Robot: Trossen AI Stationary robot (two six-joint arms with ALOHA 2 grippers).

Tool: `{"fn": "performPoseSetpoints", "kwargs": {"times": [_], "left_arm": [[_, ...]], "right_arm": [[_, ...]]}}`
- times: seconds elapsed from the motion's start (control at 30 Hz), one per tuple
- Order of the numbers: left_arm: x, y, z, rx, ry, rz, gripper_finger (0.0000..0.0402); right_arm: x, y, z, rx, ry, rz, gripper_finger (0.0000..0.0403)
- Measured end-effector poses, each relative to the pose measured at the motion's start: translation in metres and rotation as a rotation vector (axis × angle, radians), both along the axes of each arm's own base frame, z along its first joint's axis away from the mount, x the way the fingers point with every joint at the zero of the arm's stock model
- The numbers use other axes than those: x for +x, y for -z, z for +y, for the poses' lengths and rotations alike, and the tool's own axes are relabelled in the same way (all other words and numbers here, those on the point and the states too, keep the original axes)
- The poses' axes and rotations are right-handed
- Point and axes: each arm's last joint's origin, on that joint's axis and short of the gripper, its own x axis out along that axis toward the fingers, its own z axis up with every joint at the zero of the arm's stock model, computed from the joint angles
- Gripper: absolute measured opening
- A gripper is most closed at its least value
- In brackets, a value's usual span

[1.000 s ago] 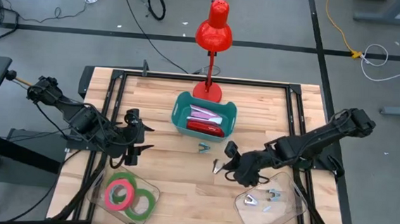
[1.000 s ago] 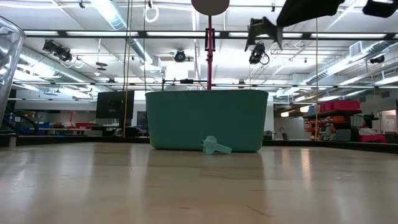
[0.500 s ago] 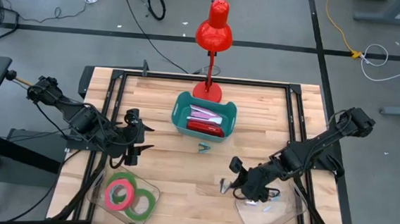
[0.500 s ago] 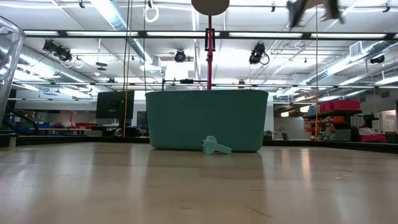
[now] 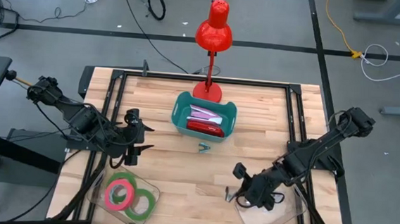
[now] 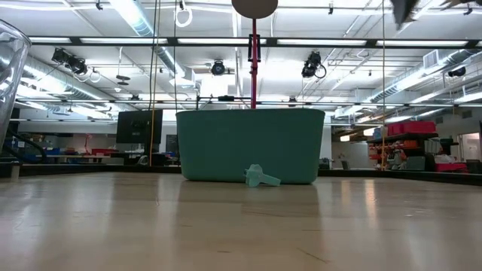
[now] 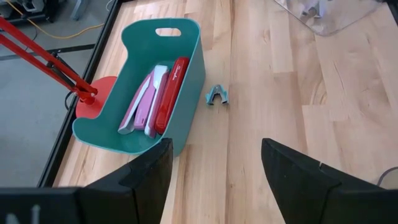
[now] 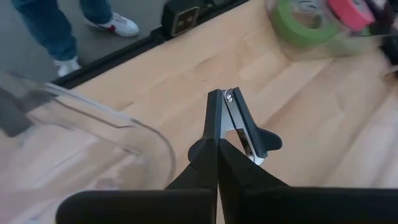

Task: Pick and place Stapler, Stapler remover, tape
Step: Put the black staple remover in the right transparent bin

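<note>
My right gripper (image 5: 232, 193) is shut on a black-and-metal stapler remover (image 8: 239, 124) above the table, at the left rim of a clear tray (image 5: 269, 214) near the front right. My left gripper (image 5: 139, 133) is open and empty over the table's left side. A teal stapler remover (image 5: 204, 148) lies on the wood in front of a teal bin (image 5: 178, 117), which holds a red stapler (image 7: 171, 93) and a pink-and-white one (image 7: 147, 99). Two green tape rolls (image 5: 138, 203) and a red-pink one (image 5: 118, 193) lie in a clear tray at the front left. My right gripper pinches the stapler remover between its two shut fingers, at its black grip end (image 8: 249, 142). The hinge end sticks out past the fingertips. The remover is lifted clear of the table.
A red desk lamp (image 5: 214, 28) stands behind the bin at the far edge. The clear tray at the front right holds more stapler removers (image 5: 273, 200). A person's legs (image 8: 56, 25) stand beyond the table's edge. Bare wood lies between the two clear trays.
My right gripper has carried the stapler remover from the table's middle toward the near edge and slightly right, up to the front-right clear tray's rim. It has stayed shut on the remover.
</note>
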Motion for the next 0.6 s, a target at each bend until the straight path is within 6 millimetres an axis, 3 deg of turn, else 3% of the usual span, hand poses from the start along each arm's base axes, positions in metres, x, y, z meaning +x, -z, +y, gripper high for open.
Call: {"fn": "performPoseSetpoints", "kwargs": {"times": [0.6], "left_arm": [[0.0, 0.0, 0.0, 0.0, 0.0, 0.0, 0.0248]], "right_arm": [[-0.027, 0.008, 0.018, 0.019, 0.01, 0.167, 0.0001]]}}
